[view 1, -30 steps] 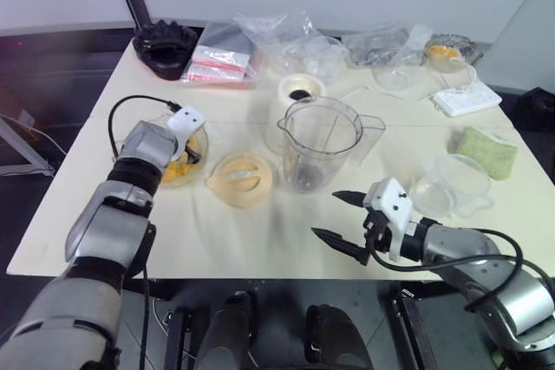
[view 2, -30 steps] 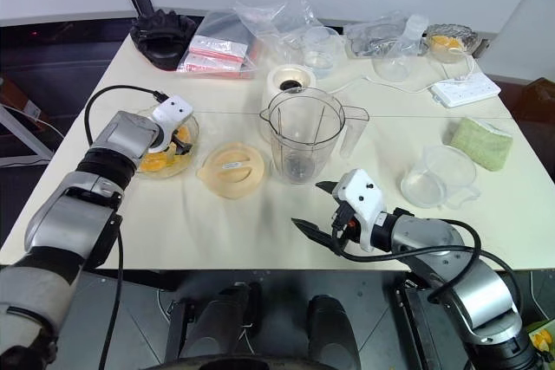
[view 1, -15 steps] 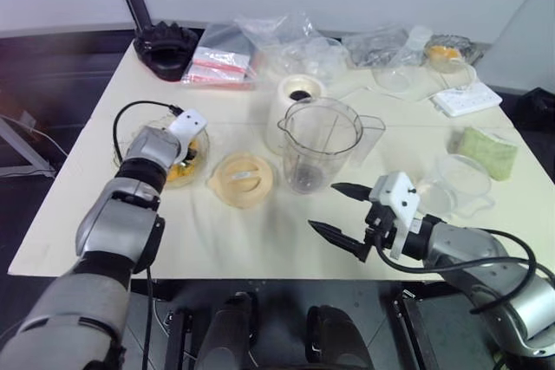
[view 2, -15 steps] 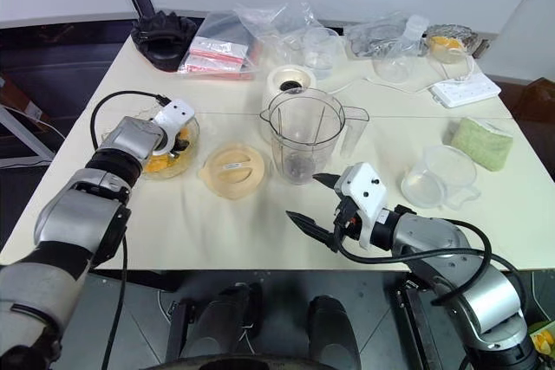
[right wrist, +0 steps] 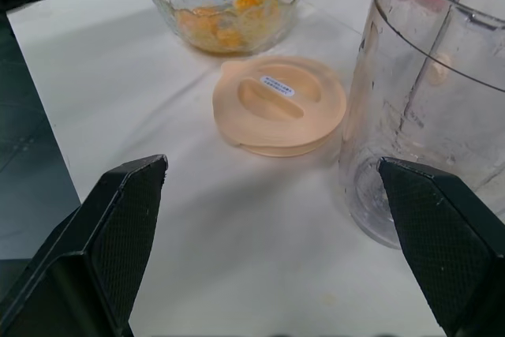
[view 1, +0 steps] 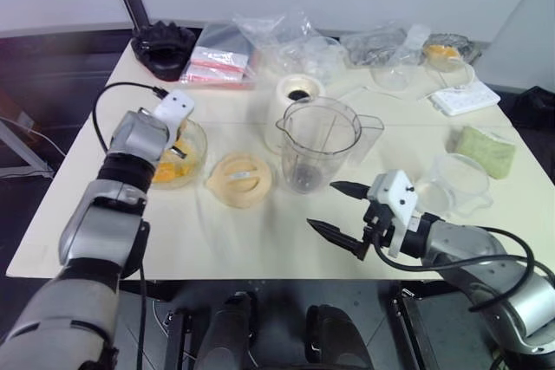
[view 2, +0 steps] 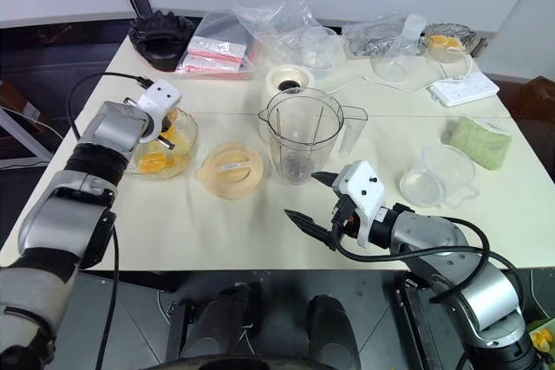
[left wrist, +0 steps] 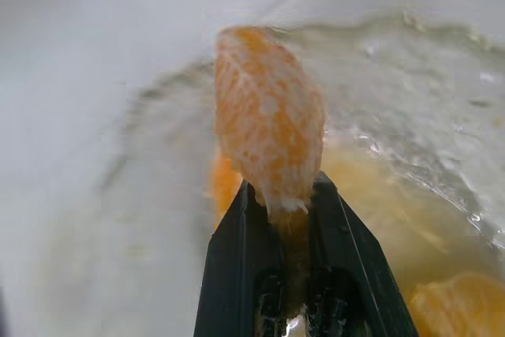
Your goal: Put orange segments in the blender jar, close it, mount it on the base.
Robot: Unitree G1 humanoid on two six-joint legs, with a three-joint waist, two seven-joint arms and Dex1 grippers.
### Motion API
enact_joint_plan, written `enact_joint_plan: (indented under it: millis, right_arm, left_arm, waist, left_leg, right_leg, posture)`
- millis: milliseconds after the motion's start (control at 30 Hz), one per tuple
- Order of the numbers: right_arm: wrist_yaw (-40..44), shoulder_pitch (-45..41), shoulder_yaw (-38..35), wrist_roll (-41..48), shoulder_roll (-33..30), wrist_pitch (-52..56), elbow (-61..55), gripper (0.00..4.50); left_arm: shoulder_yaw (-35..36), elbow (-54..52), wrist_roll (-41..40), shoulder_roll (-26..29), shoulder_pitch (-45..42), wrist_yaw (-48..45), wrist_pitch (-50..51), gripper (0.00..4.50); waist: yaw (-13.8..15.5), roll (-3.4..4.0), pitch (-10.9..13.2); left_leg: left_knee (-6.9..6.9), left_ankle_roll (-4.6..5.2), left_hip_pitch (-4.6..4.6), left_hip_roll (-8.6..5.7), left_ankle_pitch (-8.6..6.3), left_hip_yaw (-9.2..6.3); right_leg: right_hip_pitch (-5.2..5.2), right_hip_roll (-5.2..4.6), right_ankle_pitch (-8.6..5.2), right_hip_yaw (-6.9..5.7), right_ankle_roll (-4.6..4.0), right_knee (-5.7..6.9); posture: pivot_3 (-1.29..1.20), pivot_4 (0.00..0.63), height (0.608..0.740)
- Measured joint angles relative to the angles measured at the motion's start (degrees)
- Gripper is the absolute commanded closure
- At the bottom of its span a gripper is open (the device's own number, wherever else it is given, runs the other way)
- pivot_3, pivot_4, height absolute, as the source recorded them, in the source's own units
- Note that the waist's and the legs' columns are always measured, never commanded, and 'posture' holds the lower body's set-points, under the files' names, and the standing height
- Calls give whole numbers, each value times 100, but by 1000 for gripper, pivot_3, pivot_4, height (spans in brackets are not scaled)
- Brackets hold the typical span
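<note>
Pinched between the two black fingers of the left gripper [left wrist: 288, 211] is one glossy peeled orange segment [left wrist: 268, 124], standing up out of the fingertips and held over the clear glass bowl [view 2: 186, 140] that carries the other orange segments [view 2: 152, 162]; that bowl sits toward the table's left edge. Just beside the bowl, nearer the middle of the cream-white table [view 2: 251, 231], lies a pale orange round plastic lid [view 2: 230, 168], flat and apart from the bowl. Next to the lid stands the tall clear plastic blender jar [view 2: 302, 138] – upright, open at the top, its handle turned toward the table's right edge, dark blades at its bottom. Directly behind the jar, toward the far edge, is the squat white cylindrical base [view 2: 290, 81] with its black round socket facing up; from these views I cannot tell whether jar and base touch. The right gripper [view 2: 316, 199] hangs near the table's front edge in front of the jar, its black fingers spread wide with nothing between them. A smaller clear plastic jug with a handle stands toward the right edge, with a green sponge [view 2: 477, 142] beyond it, close to that edge. Along the far edge lie crumpled clear plastic bags [view 2: 286, 23], a white power strip [view 2: 468, 90] and a black ridged object [view 2: 160, 36] at the far left corner.
</note>
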Motion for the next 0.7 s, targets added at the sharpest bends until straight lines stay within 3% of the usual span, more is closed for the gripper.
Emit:
enact_joint_plan:
  millis: [167, 333, 567, 700]
  right_arm:
    - [141, -46, -18, 1, -77, -5, 70, 0]
    - [284, -70, -111, -4, -144, -26, 261, 0]
    - [410, 8, -544, 11, -322, -47, 366, 0]
    - [553, 202, -1182, 188, -579, -5, 394, 0]
  left_arm:
    - [-3, -1795, -107, 531, 677, -479, 1104, 4289]
    - [98, -2657, -264, 1030, 820, -758, 1577, 4289]
    - [554, -2940, -1059, 1449, 1066, -1583, 676, 4289]
    - [1004, -2874, -1695, 1431, 640, -2130, -12, 4289]
  waist:
    - [-11, 1, 1]
    - [22, 2, 1]
    - [28, 5, 1]
    - [37, 5, 2]
  left_leg:
    - [-3, -12, -1, 0, -7, 0]
    - [-3, -14, -1, -1, -9, 0]
    - [-10, -15, -3, -1, -9, 0]
    - [-9, -15, -9, -4, -9, 0]
  right_leg:
    - [-4, -6, -10, 8, -19, 0]
    - [-7, -9, -11, 8, -21, -5]
    - [-15, -13, -12, 11, -23, -10]
    - [-12, -18, -12, 10, -23, -19]
  posture:
    - [0, 150, 740]
    - [0, 150, 740]
    - [0, 150, 740]
    - [0, 150, 740]
